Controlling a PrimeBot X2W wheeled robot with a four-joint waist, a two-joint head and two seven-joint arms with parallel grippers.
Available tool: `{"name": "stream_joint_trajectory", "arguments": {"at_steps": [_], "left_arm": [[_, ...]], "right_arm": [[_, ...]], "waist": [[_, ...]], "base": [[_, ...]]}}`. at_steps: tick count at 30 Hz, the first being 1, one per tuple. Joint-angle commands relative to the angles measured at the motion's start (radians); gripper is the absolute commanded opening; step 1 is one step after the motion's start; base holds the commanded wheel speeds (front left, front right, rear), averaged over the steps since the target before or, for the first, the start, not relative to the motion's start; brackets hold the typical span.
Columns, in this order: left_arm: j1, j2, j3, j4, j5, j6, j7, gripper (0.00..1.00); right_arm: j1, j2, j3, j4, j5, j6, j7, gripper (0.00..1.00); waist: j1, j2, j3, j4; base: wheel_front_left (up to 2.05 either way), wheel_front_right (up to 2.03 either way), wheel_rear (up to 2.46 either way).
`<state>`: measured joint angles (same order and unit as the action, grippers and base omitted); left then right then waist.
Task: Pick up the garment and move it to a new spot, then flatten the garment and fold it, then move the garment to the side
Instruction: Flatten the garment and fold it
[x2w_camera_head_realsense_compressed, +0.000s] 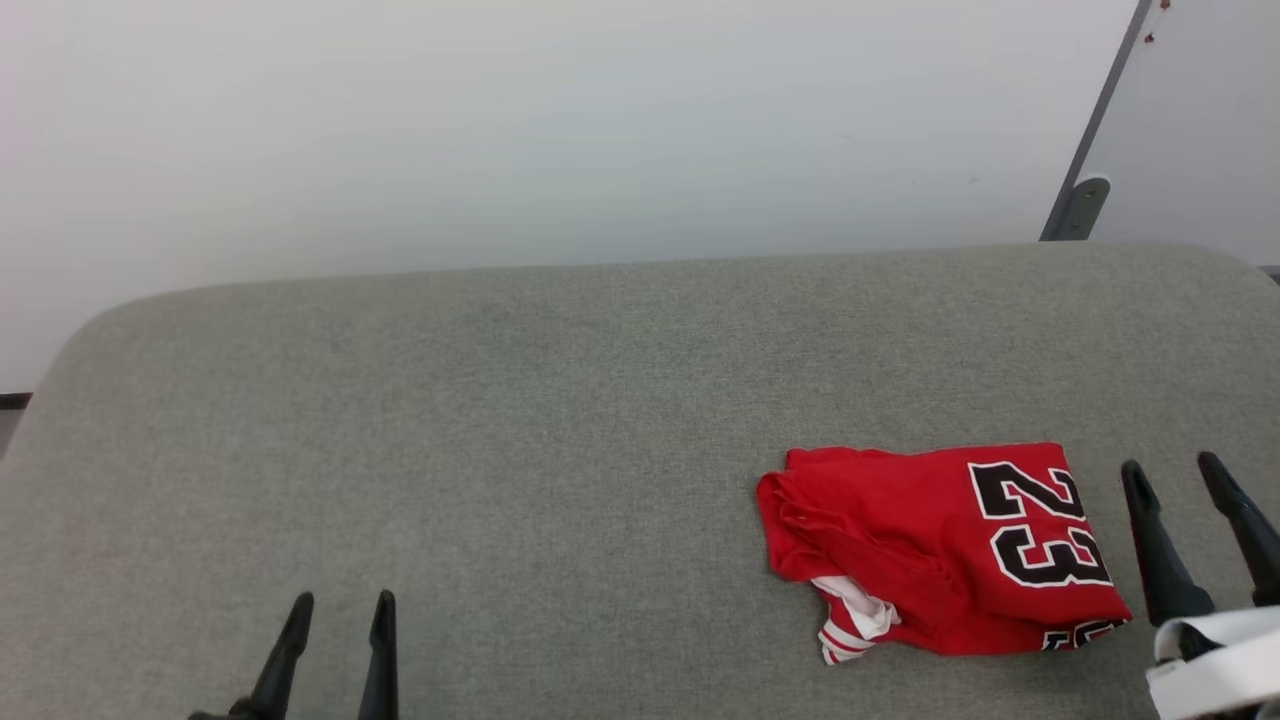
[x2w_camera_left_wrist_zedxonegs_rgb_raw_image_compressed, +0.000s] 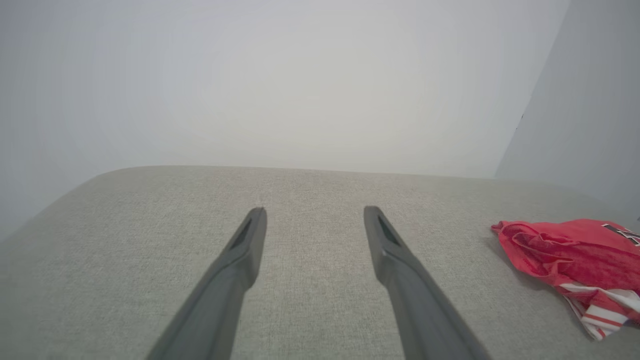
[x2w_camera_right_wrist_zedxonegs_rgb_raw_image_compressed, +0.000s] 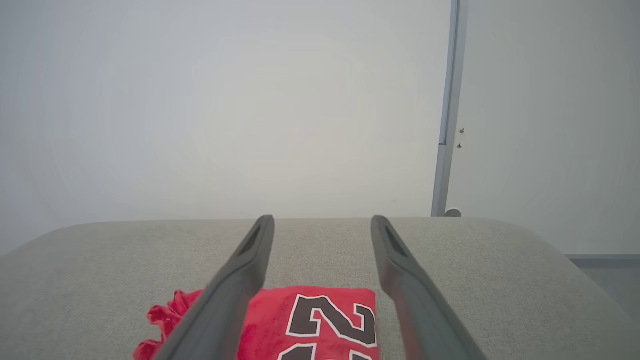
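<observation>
We hold nothing: left fingers (x2w_camera_head_realsense_compressed: 379, 628), right fingers (x2w_camera_head_realsense_compressed: 1142, 495) spread wide; folded red jersey (x2w_camera_head_realsense_compressed: 900, 545) just left of right pair.

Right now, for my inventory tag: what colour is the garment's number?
Black, outlined white, on the red garment; head view shows it best.

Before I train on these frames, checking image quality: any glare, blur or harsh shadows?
Head view: soft even light, no glare, garment crisp. Left wrist view: hazy, faint shadow beside the garment. Right wrist view: right claw blurs toward the bottom edge, numerals legible.
</observation>
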<state>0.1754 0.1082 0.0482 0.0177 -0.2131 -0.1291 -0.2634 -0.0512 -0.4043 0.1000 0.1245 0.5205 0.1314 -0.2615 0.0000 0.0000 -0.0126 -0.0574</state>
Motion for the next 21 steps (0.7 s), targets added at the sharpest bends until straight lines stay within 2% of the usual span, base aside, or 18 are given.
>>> {"name": "stream_joint_trajectory", "arguments": {"at_steps": [1, 12, 21], "left_arm": [[0.016, 0.000, 0.004, -0.006, 0.008, -0.002, -0.001, 1.00], [0.104, -0.012, 0.024, -0.062, 0.004, -0.002, -0.001, 1.00], [0.093, -0.014, 0.015, -0.073, 0.003, -0.002, -0.001, 1.00]], "right_arm": [[0.019, 0.005, -0.012, -0.010, -0.010, -0.002, -0.004, 1.00], [0.136, 0.031, -0.106, -0.104, -0.039, -0.002, -0.004, 1.00], [0.154, 0.052, -0.123, -0.133, -0.048, -0.002, 0.014, 1.00]], "waist": [[0.0000, 0.0000, -0.003, 0.003], [0.0000, 0.0000, -0.006, 0.016], [0.0000, 0.0000, -0.006, 0.021]], "base": [[0.00, 0.00, 0.00], [0.00, 0.00, 0.00], [0.00, 0.00, 0.00]]}}
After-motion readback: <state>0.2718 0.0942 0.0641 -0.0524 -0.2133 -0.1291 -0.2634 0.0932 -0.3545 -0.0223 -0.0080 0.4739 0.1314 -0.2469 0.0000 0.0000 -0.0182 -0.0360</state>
